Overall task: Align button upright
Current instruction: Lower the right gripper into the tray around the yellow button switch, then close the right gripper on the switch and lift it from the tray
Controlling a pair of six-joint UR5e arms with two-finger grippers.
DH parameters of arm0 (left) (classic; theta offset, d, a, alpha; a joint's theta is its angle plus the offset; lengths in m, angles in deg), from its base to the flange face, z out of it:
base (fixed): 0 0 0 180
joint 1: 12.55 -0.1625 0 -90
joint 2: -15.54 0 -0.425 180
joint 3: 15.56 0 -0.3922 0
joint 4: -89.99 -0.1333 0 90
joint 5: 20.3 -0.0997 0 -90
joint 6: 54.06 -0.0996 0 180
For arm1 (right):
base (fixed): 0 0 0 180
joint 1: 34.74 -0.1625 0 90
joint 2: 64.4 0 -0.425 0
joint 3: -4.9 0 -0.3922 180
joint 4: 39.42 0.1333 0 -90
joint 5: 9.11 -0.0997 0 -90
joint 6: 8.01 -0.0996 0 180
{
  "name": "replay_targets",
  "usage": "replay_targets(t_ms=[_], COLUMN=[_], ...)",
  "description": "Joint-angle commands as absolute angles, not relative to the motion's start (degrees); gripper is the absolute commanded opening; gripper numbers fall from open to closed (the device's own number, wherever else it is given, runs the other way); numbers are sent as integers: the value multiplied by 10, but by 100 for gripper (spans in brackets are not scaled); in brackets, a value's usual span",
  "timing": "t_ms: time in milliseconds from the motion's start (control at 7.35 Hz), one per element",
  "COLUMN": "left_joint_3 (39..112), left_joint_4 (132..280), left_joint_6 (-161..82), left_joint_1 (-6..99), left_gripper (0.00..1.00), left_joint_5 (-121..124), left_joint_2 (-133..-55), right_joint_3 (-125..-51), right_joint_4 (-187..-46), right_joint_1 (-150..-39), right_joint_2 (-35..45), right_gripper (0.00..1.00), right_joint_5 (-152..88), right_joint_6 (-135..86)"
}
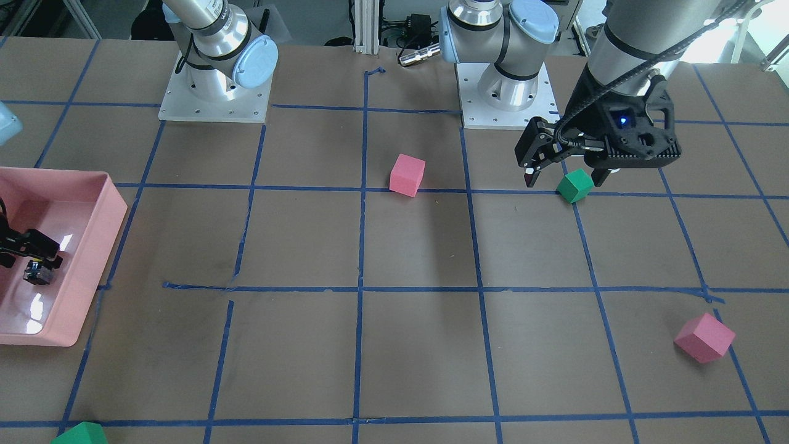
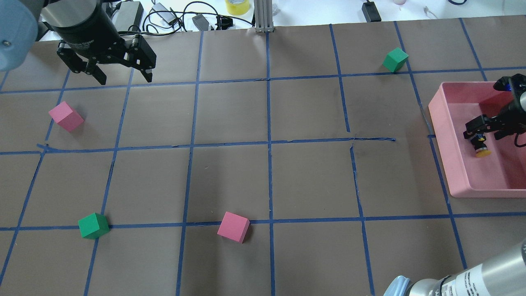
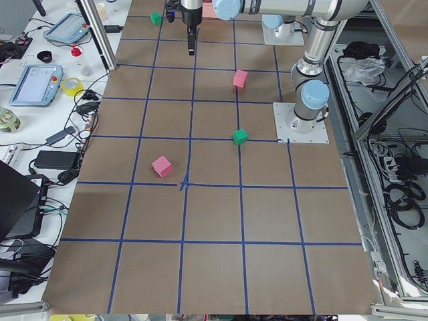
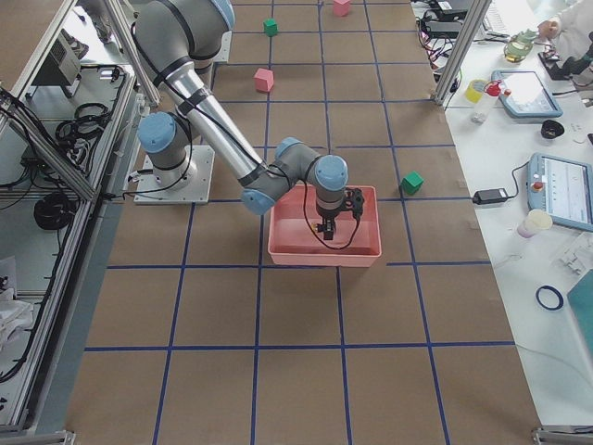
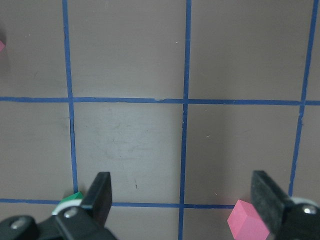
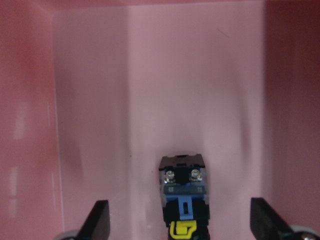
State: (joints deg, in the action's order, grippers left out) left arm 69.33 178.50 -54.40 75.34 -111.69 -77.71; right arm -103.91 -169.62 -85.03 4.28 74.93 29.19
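The button (image 6: 183, 200) lies on its side on the floor of a pink tray (image 2: 440, 135), its black and grey body toward the tray's far wall and its yellow cap (image 2: 483, 153) toward the near one. My right gripper (image 6: 182, 227) hangs over it, open, with a finger on each side and neither touching. In the front view the button (image 1: 38, 272) sits just under that gripper (image 1: 34, 256). My left gripper (image 2: 120, 76) is open and empty above the table at the far left, over bare paper in its wrist view (image 5: 182, 200).
A green cube (image 1: 574, 185) sits just below the left gripper. Pink cubes (image 2: 66, 116) (image 2: 233, 226) and green cubes (image 2: 93, 225) (image 2: 395, 59) are scattered over the brown gridded table. The tray (image 1: 114, 213) has raised walls around the right gripper.
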Motion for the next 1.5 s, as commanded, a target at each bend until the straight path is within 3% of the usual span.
replay_targets(t_ms=[0, 544, 680, 953, 1361], left_joint_3=[694, 695, 698, 698, 699], left_joint_4=[1780, 1779, 1779, 1779, 1779], left_joint_6=[-544, -545, -544, -544, -544], left_joint_1=[753, 753, 754, 754, 754], left_gripper=[100, 100, 100, 100, 100], left_joint_5=[-1117, -1117, -1117, -1117, -1117], left_joint_2=[-777, -779, -780, -780, -780], right_joint_3=[-1042, -1053, -1053, -1052, -1048], right_joint_4=[-1695, -1699, -1697, -1695, -1692], right_joint_1=[-851, -850, -850, -850, -850], right_joint_2=[39, 28, 27, 28, 34], right_gripper=[99, 99, 95, 56, 29], right_joint_5=[747, 748, 748, 755, 754], right_joint_6=[306, 313, 313, 314, 310])
